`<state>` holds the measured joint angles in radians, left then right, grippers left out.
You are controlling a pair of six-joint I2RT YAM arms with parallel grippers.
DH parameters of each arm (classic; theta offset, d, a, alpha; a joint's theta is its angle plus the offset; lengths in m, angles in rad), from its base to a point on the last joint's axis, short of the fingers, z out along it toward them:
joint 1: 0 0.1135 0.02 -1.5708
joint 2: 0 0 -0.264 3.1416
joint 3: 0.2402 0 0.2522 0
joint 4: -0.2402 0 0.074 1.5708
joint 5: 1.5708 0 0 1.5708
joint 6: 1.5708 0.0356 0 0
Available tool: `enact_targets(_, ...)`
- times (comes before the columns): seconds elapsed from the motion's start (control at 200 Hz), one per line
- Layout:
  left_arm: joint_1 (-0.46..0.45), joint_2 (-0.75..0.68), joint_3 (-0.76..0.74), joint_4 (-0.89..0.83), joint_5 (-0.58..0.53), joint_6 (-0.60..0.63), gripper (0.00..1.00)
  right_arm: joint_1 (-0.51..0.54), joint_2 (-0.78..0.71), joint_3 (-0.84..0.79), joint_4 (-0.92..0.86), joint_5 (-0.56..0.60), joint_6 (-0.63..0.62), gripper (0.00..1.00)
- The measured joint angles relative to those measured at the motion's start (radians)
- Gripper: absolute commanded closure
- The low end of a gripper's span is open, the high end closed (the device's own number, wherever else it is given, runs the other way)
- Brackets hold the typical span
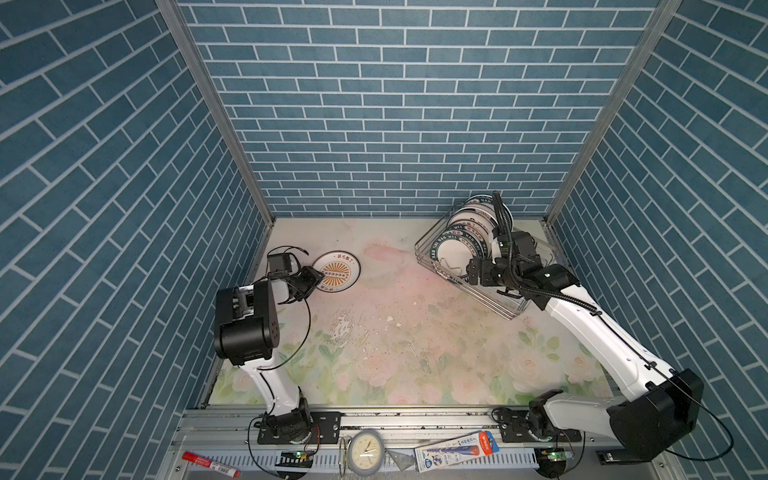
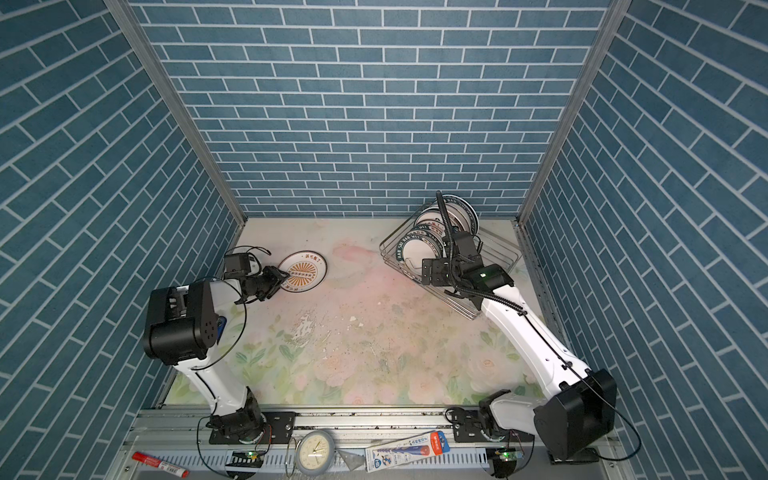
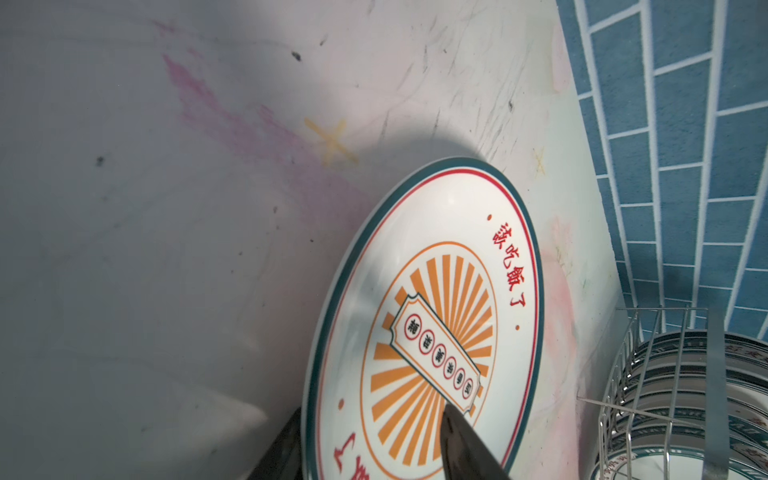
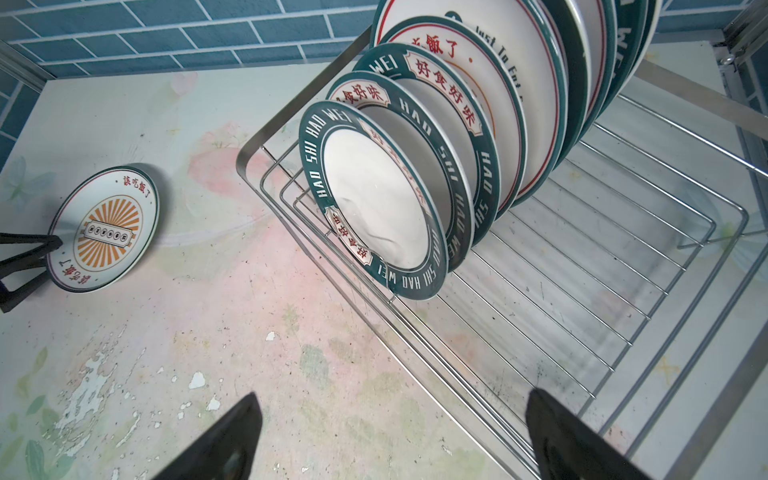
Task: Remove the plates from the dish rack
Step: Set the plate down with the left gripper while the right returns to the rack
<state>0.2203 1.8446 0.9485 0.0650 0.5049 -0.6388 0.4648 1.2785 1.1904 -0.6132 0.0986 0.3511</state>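
Note:
A white plate with an orange sunburst (image 1: pixel 338 268) (image 2: pixel 305 266) (image 3: pixel 436 270) (image 4: pixel 104 228) lies flat on the table at the left. My left gripper (image 1: pixel 318 277) (image 3: pixel 372 409) is open and straddles its near rim: one finger lies over the plate's face, the other outside the edge. The silver wire dish rack (image 1: pixel 419 245) (image 4: pixel 249 149) stands at the back right. Several plates with dark green lettered rims (image 1: pixel 455 249) (image 4: pixel 374 199) stand upright in it. My right gripper (image 1: pixel 471 272) (image 4: pixel 395 397) hangs open and empty over the rack's front rim, just short of the front-most plate.
A grey clock face (image 1: pixel 365 451), a red marker (image 1: pixel 210 461) and a blue-and-red packet (image 1: pixel 455 451) lie on the front rail. The flowered tabletop has a peeled patch (image 1: pixel 345 328) in the middle. Blue tiled walls close in the left, back and right sides.

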Motion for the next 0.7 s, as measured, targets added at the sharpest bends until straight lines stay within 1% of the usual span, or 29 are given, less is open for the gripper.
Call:
enact_targets(0.065,0.000,-0.002,0.006,-0.020,-0.006,0.006,0.42,-0.010,0.011,0.000,0.002,-0.013,-0.008,0.01)
enact_targets(0.28,0.003,-0.026,0.006,-0.073,-0.016,0.018,0.39,-0.032,0.046,0.006,0.019,-0.052,-0.041,0.01)
enact_targets(0.305,0.004,-0.033,0.000,-0.077,-0.017,0.019,0.39,-0.034,0.056,0.012,0.019,-0.055,-0.048,0.01)
enact_targets(0.37,0.005,-0.055,-0.019,-0.088,-0.016,0.026,0.33,-0.034,0.088,0.034,0.021,-0.057,-0.071,0.01)
enact_targets(0.565,0.006,-0.153,-0.090,-0.173,-0.030,0.036,0.32,-0.034,0.203,0.126,0.042,-0.047,-0.140,0.01)
enact_targets(0.595,0.006,-0.169,-0.100,-0.187,-0.033,0.038,0.26,-0.035,0.219,0.140,0.043,-0.046,-0.150,0.01)
enact_targets(0.62,0.006,-0.183,-0.107,-0.196,-0.035,0.038,0.18,-0.035,0.234,0.152,0.044,-0.045,-0.154,0.01)
enact_targets(0.635,0.006,-0.191,-0.111,-0.200,-0.036,0.045,0.16,-0.036,0.245,0.160,0.045,-0.046,-0.159,0.01)
enact_targets(0.7,0.006,-0.227,-0.127,-0.222,-0.040,0.046,0.15,-0.038,0.277,0.188,0.047,-0.049,-0.177,0.01)
